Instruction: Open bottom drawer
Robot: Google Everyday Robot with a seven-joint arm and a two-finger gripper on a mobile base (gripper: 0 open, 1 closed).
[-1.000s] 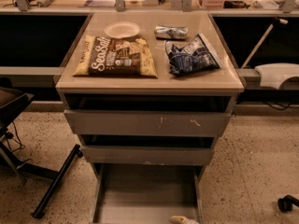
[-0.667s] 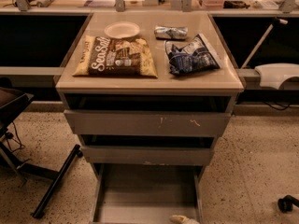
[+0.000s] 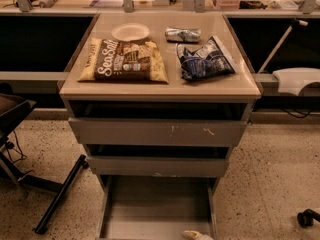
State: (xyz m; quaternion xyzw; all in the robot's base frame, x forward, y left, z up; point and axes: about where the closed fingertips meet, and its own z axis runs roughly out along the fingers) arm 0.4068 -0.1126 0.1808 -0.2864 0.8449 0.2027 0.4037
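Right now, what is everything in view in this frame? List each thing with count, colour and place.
cabinet: 1, beige top, centre
top drawer: 1, grey front with white scratches, under the cabinet top
middle drawer: 1, grey front, below it
bottom drawer: 1, grey, pulled out, shallow tray showing
Sea Salt chip bag: 1, brown and yellow, cabinet top left
plate: 1, white, behind the chip bag
snack bag: 1, blue, cabinet top right
can: 1, silver, behind the blue bag
chair base: 1, black, floor left
caster: 1, black, floor lower right
gripper: 1, pale tip only, bottom edge, over the bottom drawer
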